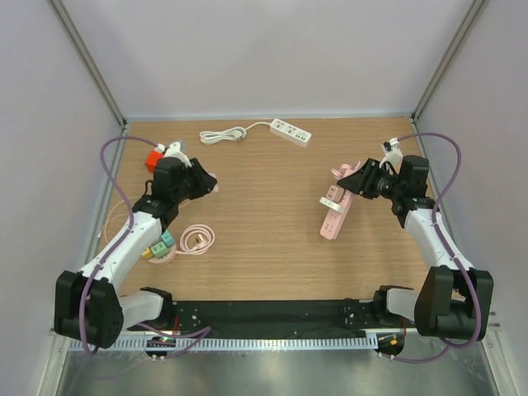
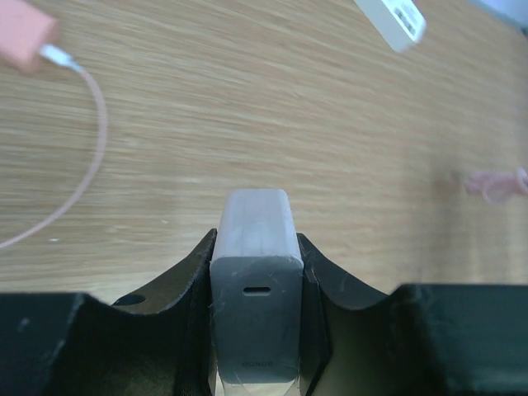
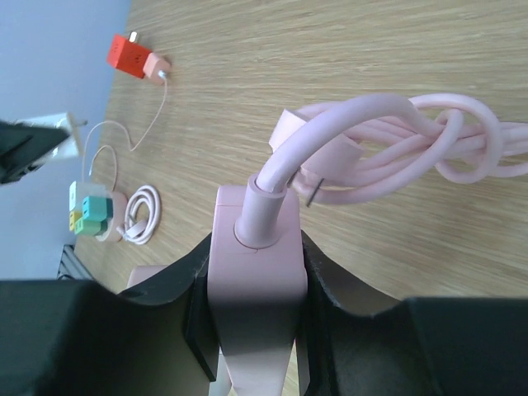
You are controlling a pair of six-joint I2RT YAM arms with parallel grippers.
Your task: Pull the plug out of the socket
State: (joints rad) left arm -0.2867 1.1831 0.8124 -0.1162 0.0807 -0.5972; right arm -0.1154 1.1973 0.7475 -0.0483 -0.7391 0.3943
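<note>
My left gripper (image 2: 257,290) is shut on a white charger plug (image 2: 256,256), its black fingers (image 2: 177,285) pressed on both sides. In the top view the left gripper (image 1: 209,185) holds the plug (image 1: 215,188) above the table's left side, far from the socket. The right wrist view shows the plug (image 3: 51,130) with its prongs bare. The socket is a pink power strip (image 1: 333,221) at the right. My right gripper (image 3: 256,276) is shut on the strip's cable end (image 3: 256,247). Its pink cable (image 3: 396,144) lies bundled just beyond. A white block (image 1: 330,197) sits on the strip's face.
A white power strip (image 1: 290,132) with its coiled cord (image 1: 221,135) lies at the back. A red adapter (image 1: 154,157) sits at the far left. A pink coiled cable (image 1: 198,239) and a coloured cube adapter (image 1: 158,245) lie near the left arm.
</note>
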